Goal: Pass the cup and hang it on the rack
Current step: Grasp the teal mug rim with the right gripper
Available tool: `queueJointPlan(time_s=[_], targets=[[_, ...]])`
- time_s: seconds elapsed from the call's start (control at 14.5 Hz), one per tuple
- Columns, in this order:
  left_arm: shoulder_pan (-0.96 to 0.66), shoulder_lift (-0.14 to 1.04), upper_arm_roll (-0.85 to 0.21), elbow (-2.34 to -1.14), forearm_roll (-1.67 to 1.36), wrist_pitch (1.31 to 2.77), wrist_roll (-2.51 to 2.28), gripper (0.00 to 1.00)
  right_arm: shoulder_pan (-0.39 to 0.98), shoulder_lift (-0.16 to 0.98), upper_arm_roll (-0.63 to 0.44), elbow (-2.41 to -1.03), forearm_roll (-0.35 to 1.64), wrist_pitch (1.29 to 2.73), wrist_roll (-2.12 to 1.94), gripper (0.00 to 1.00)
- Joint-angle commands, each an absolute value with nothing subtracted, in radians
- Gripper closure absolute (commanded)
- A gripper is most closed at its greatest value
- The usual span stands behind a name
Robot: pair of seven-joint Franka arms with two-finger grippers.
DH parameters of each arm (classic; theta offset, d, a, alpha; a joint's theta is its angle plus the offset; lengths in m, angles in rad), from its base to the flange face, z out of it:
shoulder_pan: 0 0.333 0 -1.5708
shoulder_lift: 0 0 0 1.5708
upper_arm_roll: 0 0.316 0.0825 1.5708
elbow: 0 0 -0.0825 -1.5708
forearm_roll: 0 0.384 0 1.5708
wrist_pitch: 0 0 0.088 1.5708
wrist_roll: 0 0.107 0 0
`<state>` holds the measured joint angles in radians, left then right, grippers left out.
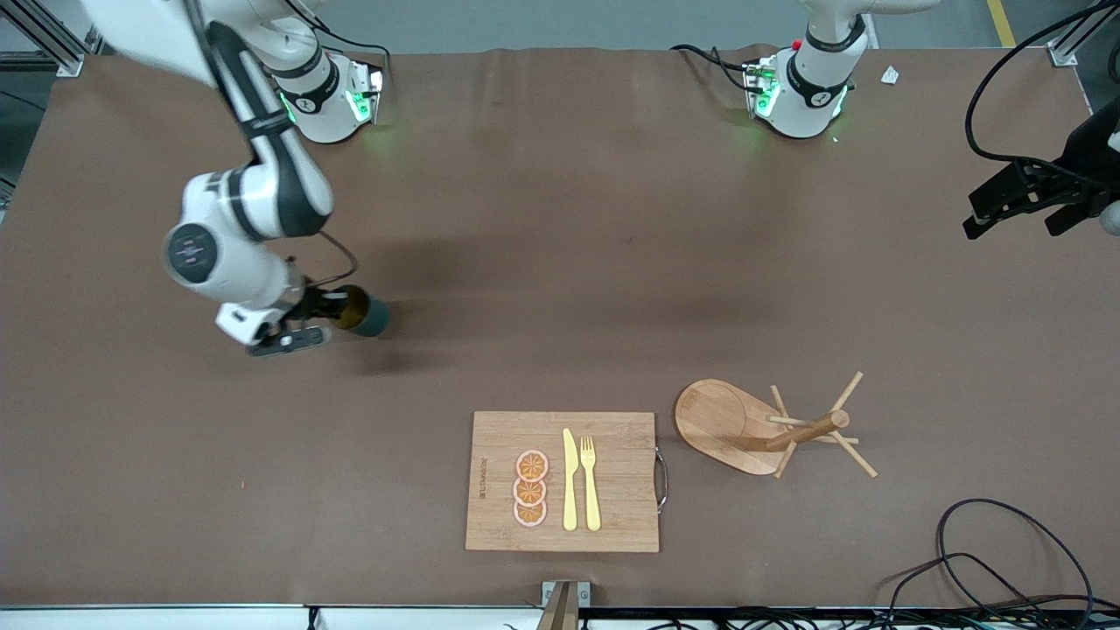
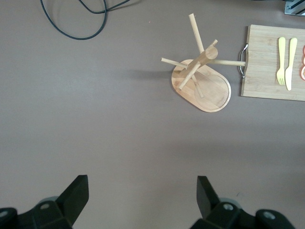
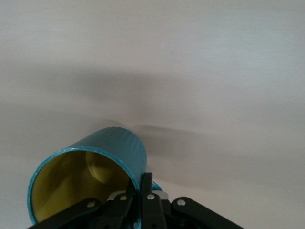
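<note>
Right gripper over the right arm's end of the worktop, fingers clenched on the cup's rim, one finger inside and one outside the wall. Cup tipped on its side in the grip, yellow inside facing the wrist camera, teal ribbed wall pointing away; it is held in the air, clear of the worktop. Left gripper waits in the air over the left arm's end of the worktop, fingers spread wide, nothing between them. Rack stands upright on its oval base toward the left arm's end, near the front camera edge, pegs bare. Cutting board just beside the rack, apart from it, metal handle facing the rack; on it a yellow knife and yellow fork side by side, plus three orange slices in an overlapping row. Black cable loops on the worktop near the front edge.
</note>
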<state>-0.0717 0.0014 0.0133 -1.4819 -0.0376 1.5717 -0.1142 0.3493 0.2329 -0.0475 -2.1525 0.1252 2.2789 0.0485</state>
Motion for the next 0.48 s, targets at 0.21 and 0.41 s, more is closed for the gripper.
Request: queueJointPlan(time_s=[0.21,0.41], targets=[[-0.064,-0.008,0.009,-1.476,-0.031,1.574,-0.094,0.0,0.644,0.3,-0.061,-2.002,0.141,2.283,0.299,1.0],[-0.064,-0.009,0.009,-1.476,-0.021,1.583,-0.094,0.0,0.753,0.423,-0.061,-1.864,0.141,2.301,0.443,1.0]])
